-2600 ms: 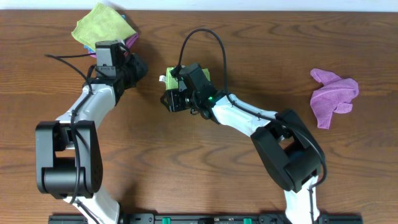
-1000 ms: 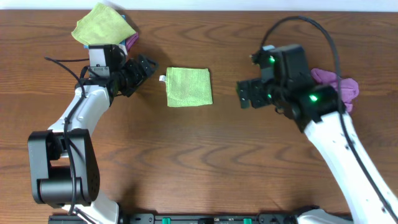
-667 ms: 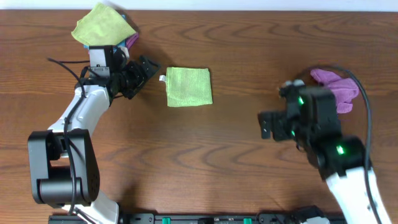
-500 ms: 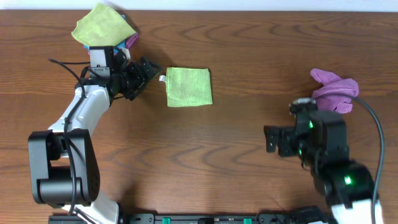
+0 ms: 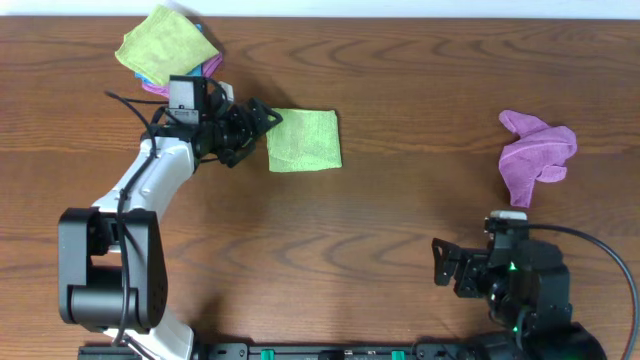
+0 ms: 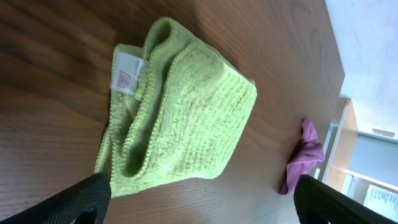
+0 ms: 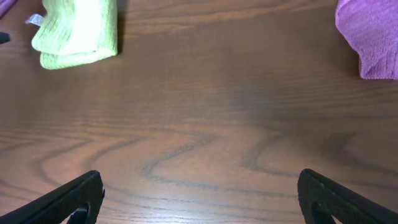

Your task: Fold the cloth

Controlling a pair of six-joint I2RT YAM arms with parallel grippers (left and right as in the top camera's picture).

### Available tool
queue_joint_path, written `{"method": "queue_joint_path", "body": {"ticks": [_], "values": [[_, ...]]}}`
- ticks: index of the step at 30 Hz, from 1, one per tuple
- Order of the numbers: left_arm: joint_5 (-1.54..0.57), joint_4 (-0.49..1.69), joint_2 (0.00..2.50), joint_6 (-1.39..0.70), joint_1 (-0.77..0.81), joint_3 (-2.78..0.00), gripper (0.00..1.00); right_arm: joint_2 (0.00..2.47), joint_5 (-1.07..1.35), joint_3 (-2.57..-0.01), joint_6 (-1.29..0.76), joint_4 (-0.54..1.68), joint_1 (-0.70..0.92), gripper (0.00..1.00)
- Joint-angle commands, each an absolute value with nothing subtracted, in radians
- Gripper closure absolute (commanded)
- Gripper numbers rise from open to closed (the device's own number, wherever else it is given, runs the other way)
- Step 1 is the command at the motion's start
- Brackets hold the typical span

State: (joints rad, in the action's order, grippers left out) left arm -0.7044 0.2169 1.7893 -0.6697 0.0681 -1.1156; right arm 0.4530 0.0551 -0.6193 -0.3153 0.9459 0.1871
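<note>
A green cloth (image 5: 304, 140) lies folded into a small square on the wooden table; the left wrist view shows its layered edge and white tag (image 6: 180, 112). My left gripper (image 5: 258, 128) is open at the cloth's left edge, its fingers hovering well above that side (image 6: 208, 199) with nothing gripped. Far away at the table's front right, my right gripper (image 5: 442, 263) is open over bare wood (image 7: 199, 196). From there the green cloth (image 7: 78, 34) shows at the far left.
A crumpled purple cloth (image 5: 537, 155) lies at the right side of the table, also visible from both wrists (image 6: 303, 155) (image 7: 370, 37). A pile of folded cloths (image 5: 165, 40), green on top, sits at the back left behind the left arm.
The right arm has pulled back from the green cloth to the front right of the table. My left gripper has moved right, up to the cloth's left edge.
</note>
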Motion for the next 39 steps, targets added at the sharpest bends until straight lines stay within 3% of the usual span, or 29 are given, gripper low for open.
{"method": "queue_joint_path", "body": {"ticks": [1, 15, 39], "values": [[-0.713, 0.237, 1.765, -0.689, 0.073, -1.142, 0.05, 0.448, 0.053, -0.614, -0.337, 0.946, 0.182, 0.01], [-0.612, 0.422, 1.768, -0.713, 0.102, -1.138, 0.05, 0.448, 0.057, -0.614, -0.336, 0.944, 0.183, 0.01], [-0.537, 0.279, 1.917, -0.809, 0.172, -1.133, 0.03, 0.448, 0.057, -0.614, -0.336, 0.944, 0.183, 0.01]]}}
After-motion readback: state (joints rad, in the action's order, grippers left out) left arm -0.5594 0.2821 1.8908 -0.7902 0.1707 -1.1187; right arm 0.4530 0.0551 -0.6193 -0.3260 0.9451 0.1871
